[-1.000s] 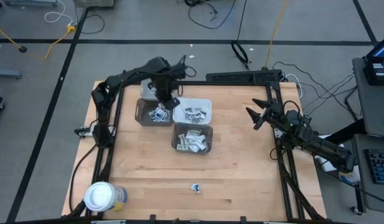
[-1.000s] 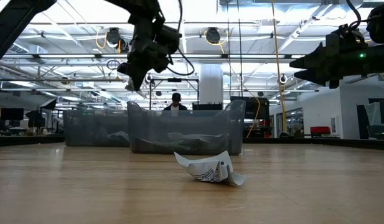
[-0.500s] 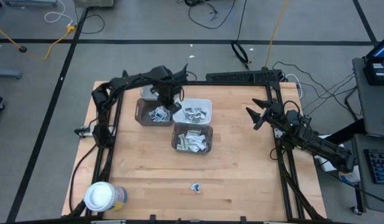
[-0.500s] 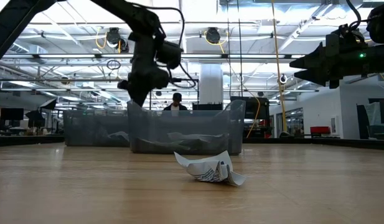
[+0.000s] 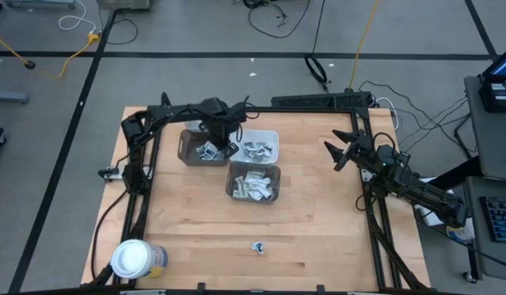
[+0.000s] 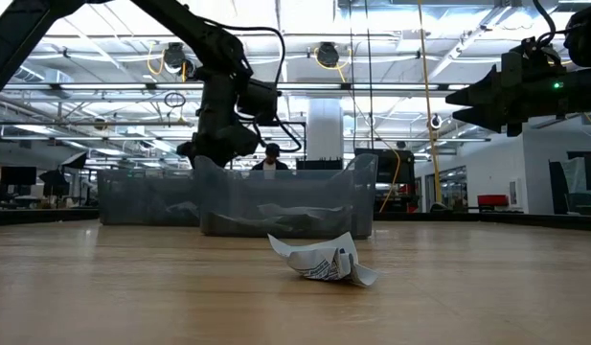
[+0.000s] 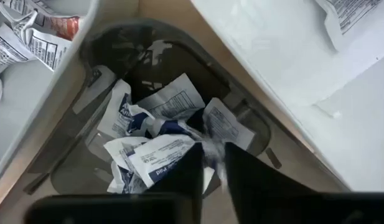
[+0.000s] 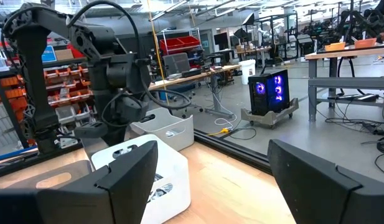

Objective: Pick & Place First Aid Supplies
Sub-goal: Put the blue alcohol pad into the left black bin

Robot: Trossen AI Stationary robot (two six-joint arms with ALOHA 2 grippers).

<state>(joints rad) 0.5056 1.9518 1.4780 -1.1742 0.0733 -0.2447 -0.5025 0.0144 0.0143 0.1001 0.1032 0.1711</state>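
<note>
Now the left gripper (image 7: 210, 163) has sunk low over the dark grey bin (image 5: 187, 149), jaws just parting above its white printed packets (image 7: 170, 134); whether one dropped, I cannot tell. One crumpled packet (image 6: 324, 259) lies on the worktop (image 5: 318, 229). Right gripper (image 5: 341, 150) waits aside, jaws wide, empty.

Grey floor (image 5: 195, 33) with cables, workshop benches (image 8: 347, 56), bright ceiling lights (image 6: 305, 19).

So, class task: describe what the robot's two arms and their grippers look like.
Both arms are dark, jointed and slender. The left gripper has two flat, black, tapering fingers, with a black cable looped beside its wrist. The right gripper has black pointed fingers, and a small green light glows behind it.
</note>
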